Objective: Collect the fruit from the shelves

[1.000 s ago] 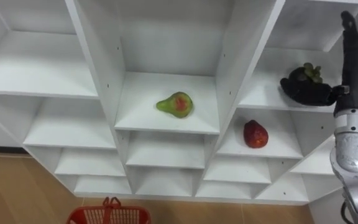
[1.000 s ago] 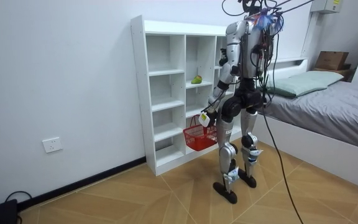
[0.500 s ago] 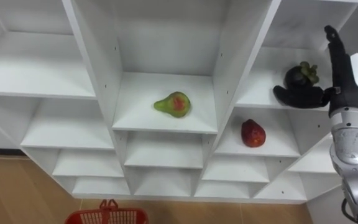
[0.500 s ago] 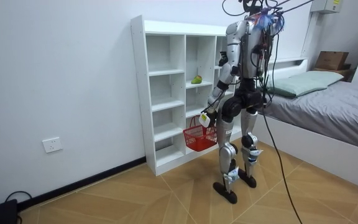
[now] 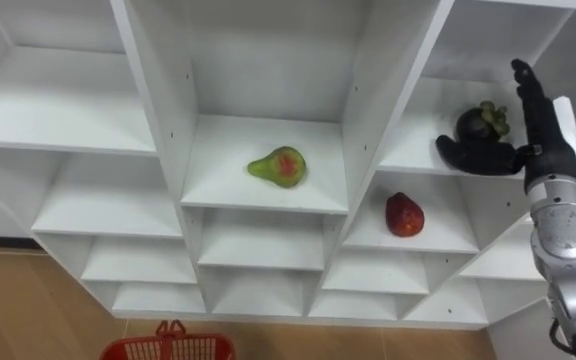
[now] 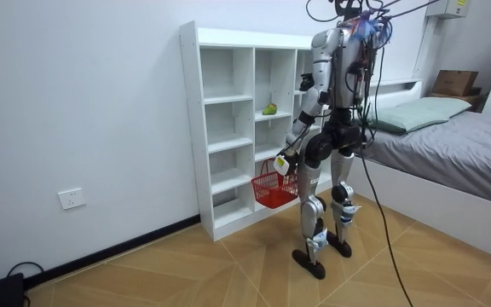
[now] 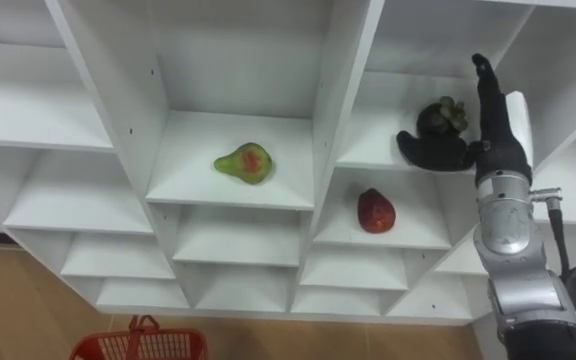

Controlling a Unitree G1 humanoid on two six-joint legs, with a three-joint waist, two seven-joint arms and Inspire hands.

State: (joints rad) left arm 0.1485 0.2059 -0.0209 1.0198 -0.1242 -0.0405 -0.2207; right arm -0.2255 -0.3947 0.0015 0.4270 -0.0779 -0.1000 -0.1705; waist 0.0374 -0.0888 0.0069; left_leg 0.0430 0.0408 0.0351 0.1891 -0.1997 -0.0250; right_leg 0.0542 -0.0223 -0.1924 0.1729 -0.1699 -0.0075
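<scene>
Where the pear (image 5: 281, 167) lies sideways, its neck points left

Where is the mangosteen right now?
The mangosteen sits on the right column's shelf in the eye views, one level above the red fruit, beside the open right hand.

- Red basket (image 5: 168, 345): 7 o'clock, cut off by the lower edge, with just the rim and handle top visible.
- Dark fruit (image 5: 476, 122): 2 o'clock, underside hidden behind the right hand (image 5: 543, 140); possibly a mangosteen.
- Green fruit (image 6: 269, 109): room view, too small to identify.
</scene>
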